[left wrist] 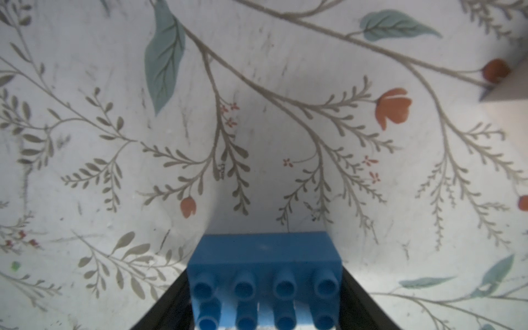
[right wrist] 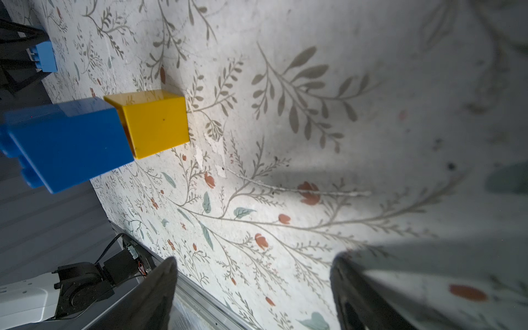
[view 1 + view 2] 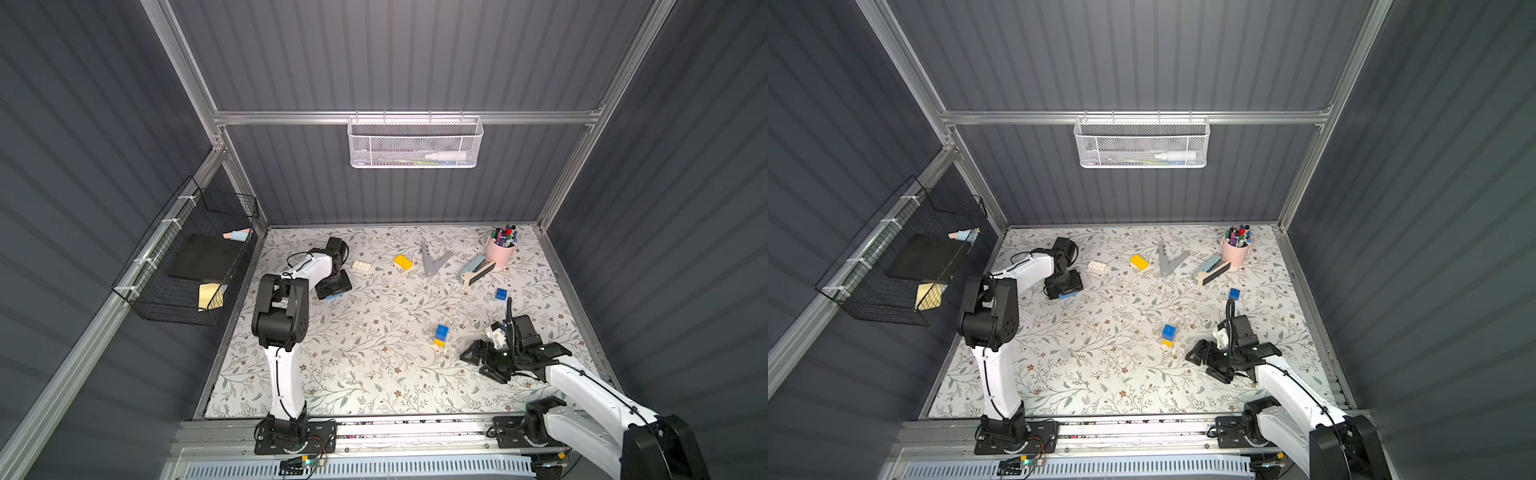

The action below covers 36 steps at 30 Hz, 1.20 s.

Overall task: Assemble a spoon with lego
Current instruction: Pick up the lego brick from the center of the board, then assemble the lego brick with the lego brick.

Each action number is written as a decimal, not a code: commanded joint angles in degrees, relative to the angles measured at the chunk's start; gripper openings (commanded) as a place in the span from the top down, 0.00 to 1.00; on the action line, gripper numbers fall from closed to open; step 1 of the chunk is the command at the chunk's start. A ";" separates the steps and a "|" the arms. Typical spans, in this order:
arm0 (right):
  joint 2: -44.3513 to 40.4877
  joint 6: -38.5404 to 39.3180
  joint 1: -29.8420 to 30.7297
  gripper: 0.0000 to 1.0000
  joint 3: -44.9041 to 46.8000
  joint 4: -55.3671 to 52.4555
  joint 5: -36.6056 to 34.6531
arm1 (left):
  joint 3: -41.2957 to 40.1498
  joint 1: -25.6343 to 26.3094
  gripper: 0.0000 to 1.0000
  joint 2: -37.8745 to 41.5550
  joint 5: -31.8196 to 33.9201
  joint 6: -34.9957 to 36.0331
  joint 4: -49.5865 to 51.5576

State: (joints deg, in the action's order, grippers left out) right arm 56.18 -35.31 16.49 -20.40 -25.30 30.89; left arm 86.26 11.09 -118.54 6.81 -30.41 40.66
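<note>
Left gripper [image 3: 333, 293] is down on the floral-print table mat [image 3: 374, 374], over toward the far left. Its black fingers [image 1: 354, 305] are pressed against both ends of an oblong blue eight-stud lego brick [image 1: 265, 257], so it's clamped on, with the studs facing the wrist camera and the brick low against the mat. On the near right, the right gripper [image 3: 478, 363] hovers low with its two fingers [image 2: 160, 297] spread wide and only mat between them. So where's the spoon? What exists of it is a short blue-on-yellow brick stack [image 3: 441, 336]. It stands upright near mid-mat, yellow at the base, just beside the right gripper's tips and not touching them, and the right wrist view shows it close up [image 2: 154, 123]. Loose pieces sit along the far side. There's a yellow oblong brick [image 3: 403, 262], then a white oblong brick [image 3: 362, 266] close to the left arm, and a small blue square brick [image 3: 501, 294] off to the right. A grey V-shaped piece [image 3: 434, 262] lies between the yellow oblong brick and a pink cup of markers [image 3: 500, 251].
</note>
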 commanded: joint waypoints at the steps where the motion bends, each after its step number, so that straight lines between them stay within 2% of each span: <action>1: 0.42 0.68 0.12 0.16 0.63 -1.00 -0.48 | 0.21 -0.46 0.32 3.76 0.39 3.29 1.04; 4: 0.42 0.59 0.12 0.16 0.46 -1.00 -0.98 | -2.21 0.72 0.34 7.88 -2.35 7.04 -0.10; 7: 0.51 0.32 0.12 0.16 0.36 -1.42 -1.77 | -4.09 5.27 0.35 12.38 -2.77 11.04 0.61; 11: 0.66 -2.01 0.12 0.15 0.10 -3.16 -5.82 | -5.03 14.59 0.35 17.57 -4.80 14.36 2.67; 15: 1.37 -3.79 0.03 0.14 0.36 -3.04 -8.10 | -4.21 26.38 0.35 21.39 -5.69 14.74 3.36; 18: 2.63 -4.16 0.03 0.14 0.45 -2.57 -7.70 | -2.44 33.55 0.35 21.16 -7.07 14.64 2.49; 21: 3.23 -4.43 0.03 0.14 1.01 -2.15 -7.19 | 1.61 39.10 0.35 17.67 -6.17 14.38 4.66; 27: 1.59 -5.16 0.00 0.14 2.18 -1.66 -7.17 | 6.69 43.89 0.35 11.43 -6.22 12.66 5.79; 36: 2.08 -5.04 0.03 0.14 2.38 -0.98 -6.59 | 5.89 47.89 0.35 9.34 -7.25 10.46 1.35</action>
State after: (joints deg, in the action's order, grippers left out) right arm 56.82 -39.92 16.51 -20.56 -23.59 28.16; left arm 91.61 58.04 -108.68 0.10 -18.81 43.09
